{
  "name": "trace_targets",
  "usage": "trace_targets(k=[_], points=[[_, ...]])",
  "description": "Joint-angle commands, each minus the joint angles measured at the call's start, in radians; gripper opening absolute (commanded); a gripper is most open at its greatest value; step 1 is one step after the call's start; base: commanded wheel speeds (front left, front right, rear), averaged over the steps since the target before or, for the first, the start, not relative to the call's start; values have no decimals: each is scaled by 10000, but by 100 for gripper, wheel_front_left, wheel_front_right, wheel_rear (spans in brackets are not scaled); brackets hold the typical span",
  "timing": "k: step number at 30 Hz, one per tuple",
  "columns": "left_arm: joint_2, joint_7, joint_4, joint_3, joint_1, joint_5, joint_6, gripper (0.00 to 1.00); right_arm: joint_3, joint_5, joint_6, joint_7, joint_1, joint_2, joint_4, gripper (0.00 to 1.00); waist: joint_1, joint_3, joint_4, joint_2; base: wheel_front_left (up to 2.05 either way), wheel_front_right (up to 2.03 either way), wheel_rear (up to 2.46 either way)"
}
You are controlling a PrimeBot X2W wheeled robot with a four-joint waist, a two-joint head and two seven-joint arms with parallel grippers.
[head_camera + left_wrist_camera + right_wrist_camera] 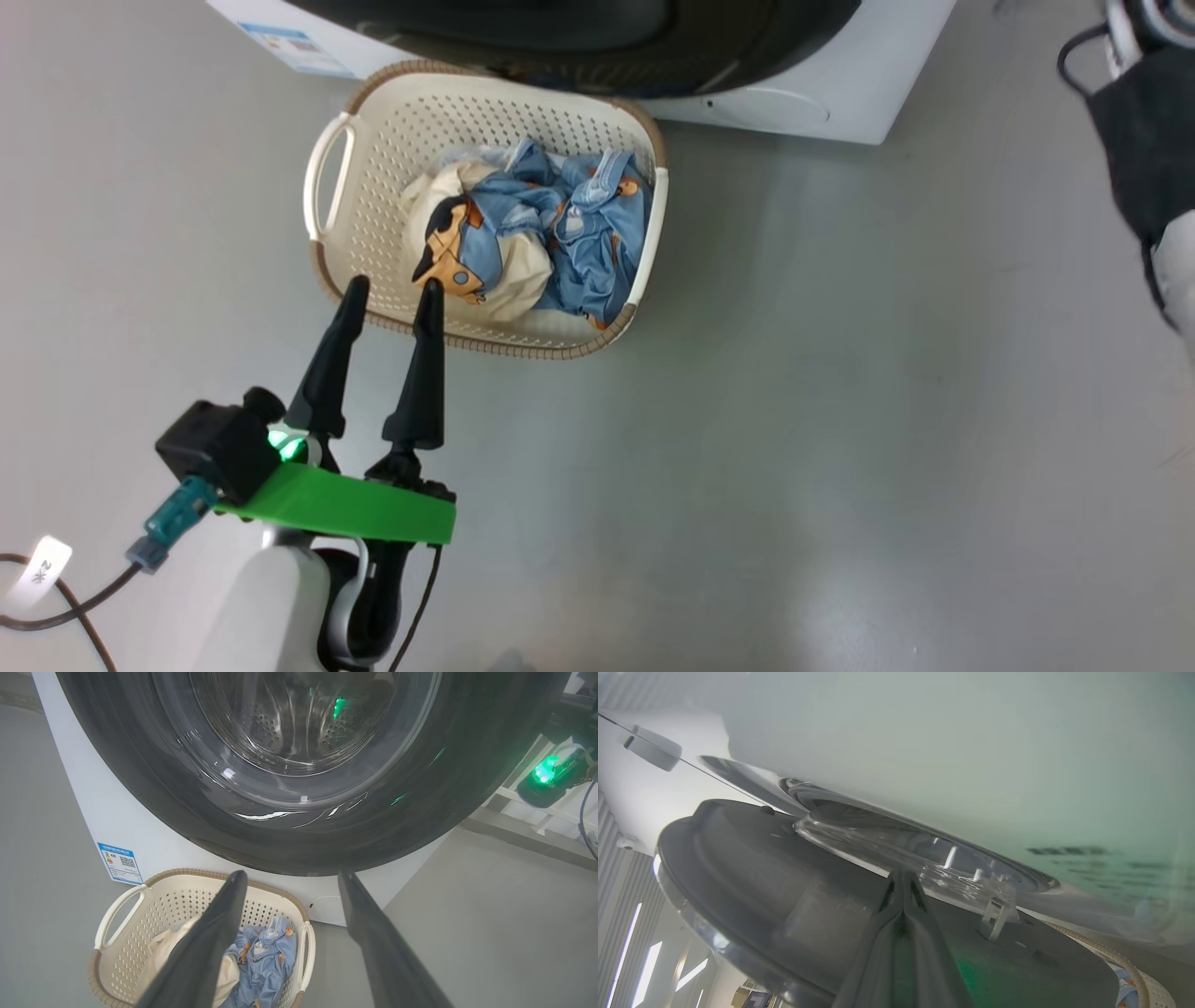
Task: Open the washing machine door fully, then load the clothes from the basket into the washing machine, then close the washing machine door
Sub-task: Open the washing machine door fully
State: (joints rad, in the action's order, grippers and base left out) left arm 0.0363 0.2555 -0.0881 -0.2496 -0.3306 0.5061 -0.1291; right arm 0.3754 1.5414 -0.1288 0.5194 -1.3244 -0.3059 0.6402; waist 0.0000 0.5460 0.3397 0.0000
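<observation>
Left gripper point(393, 291): two long dark fingers spread wide apart, nothing held; it is raised by the near left rim of the small cream-white perforated plastic basket point(373, 131) with a brown woven-look rim.

Right gripper point(903, 877): fingers pressed together, nothing held. The tips are set close to the grey inner face of the large round glossy black washing machine door point(752, 872), beside its bulging clear glass porthole point(901, 844); contact cannot be told.

Surface: smooth pale grey floor point(840, 420), on which the basket and the big white front-loading washing machine point(840, 84) are stood.

Room: a grey ribbed wall point(616, 877) is glimpsed in the right wrist view.

Task items: the basket is placed just before the machine, below the door. Light blue bear-printed and cream clothes point(551, 233) are heaped inside it, toward its right side. A gap is seen between the door and the machine's white front in the right wrist view.

Other items:
- A perforated steel drum point(289, 723) is seen through the glass.
- A blue label point(120, 863) is fixed at the machine's lower front corner, just behind the basket's left handle.
- A dark cable with a white tag point(42, 565) runs from the left gripper's camera at the lower left.

Obstruction: the door's lower edge overlaps the basket's far rim in the head view.
</observation>
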Motion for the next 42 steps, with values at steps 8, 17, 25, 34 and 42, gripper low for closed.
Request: trace_targets(k=[8,17,25,34,42], points=[[340,63,-39,410,202,-165,-16,100,309,209,-19,200,1635,407,-875,0,0,-853,-214,0,0,0,0],[444,63,-166,557,724,-340,-16,100,478,411,-19,318,2806,592,-1432,0,0,-1609,-452,0,0,0,0],[517,63,-273,574,1124,-449,-16,100,627,519,-19,455,3621,818,-1905,0,0,-2212,-549,0,0,0,0],[515,63,-275,576,1479,-499,-16,100,947,434,-19,648,4468,1111,-2450,0,0,-2670,-495,0,0,0,0],[504,63,-258,593,1518,-500,-16,100,1372,352,-19,898,4923,1454,-2700,0,0,-2877,-326,0,0,0,0]])
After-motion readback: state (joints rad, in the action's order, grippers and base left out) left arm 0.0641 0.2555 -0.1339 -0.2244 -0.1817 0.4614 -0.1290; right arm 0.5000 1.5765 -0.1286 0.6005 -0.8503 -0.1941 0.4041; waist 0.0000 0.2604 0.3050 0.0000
